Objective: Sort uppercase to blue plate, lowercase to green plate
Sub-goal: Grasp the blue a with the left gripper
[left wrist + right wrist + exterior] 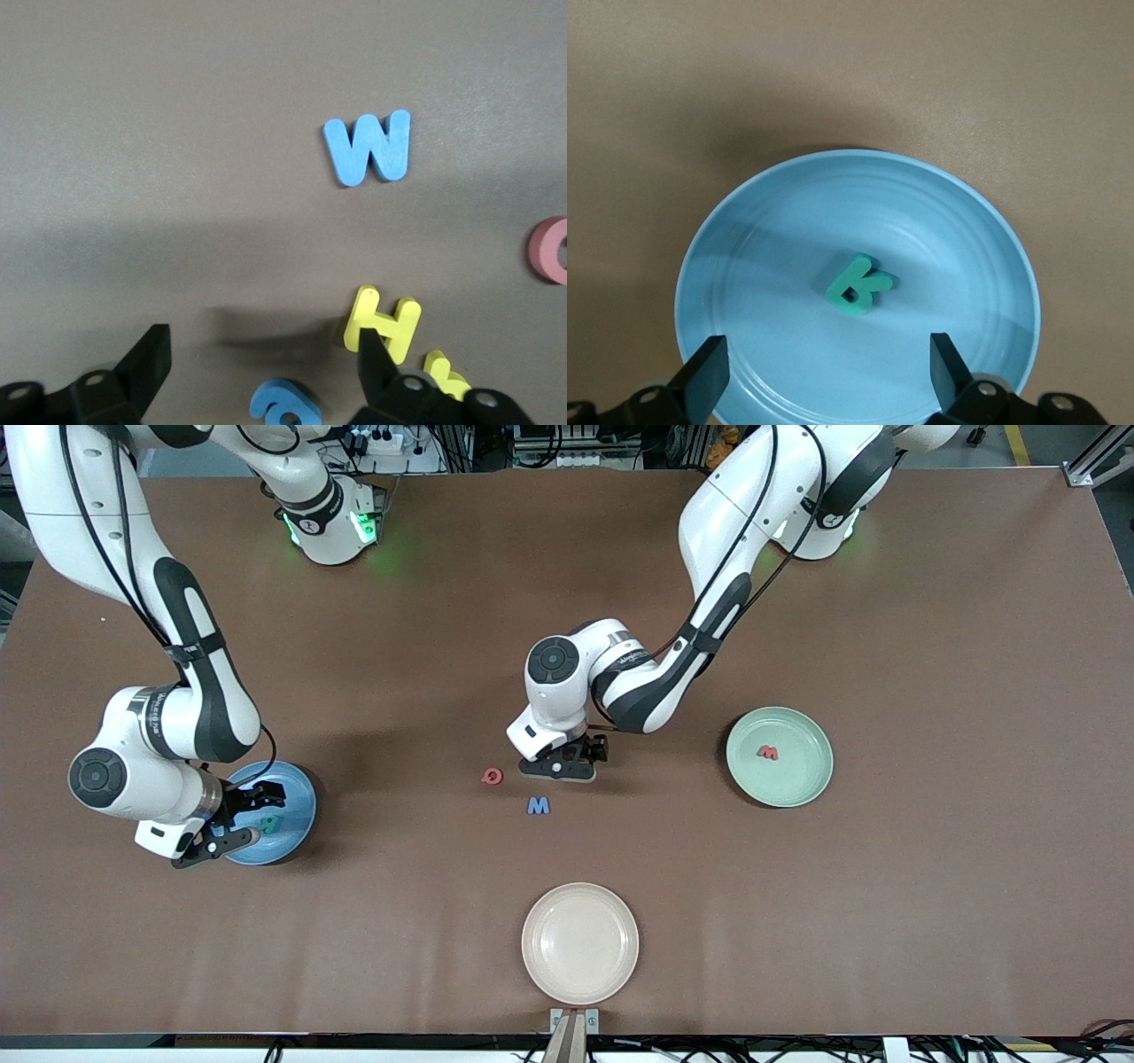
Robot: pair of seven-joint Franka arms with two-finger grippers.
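Note:
My left gripper hangs low over the middle of the table, open. The blue a lies between its fingers, untouched. One fingertip stands in front of the yellow H, with the yellow h beside it. The blue W and red Q lie close by on the table. My right gripper is open over the blue plate, which holds the teal R. The green plate holds the red w.
A cream plate sits near the table edge closest to the front camera, with nothing on it. The left arm's wrist hides the yellow letters and the blue a in the front view.

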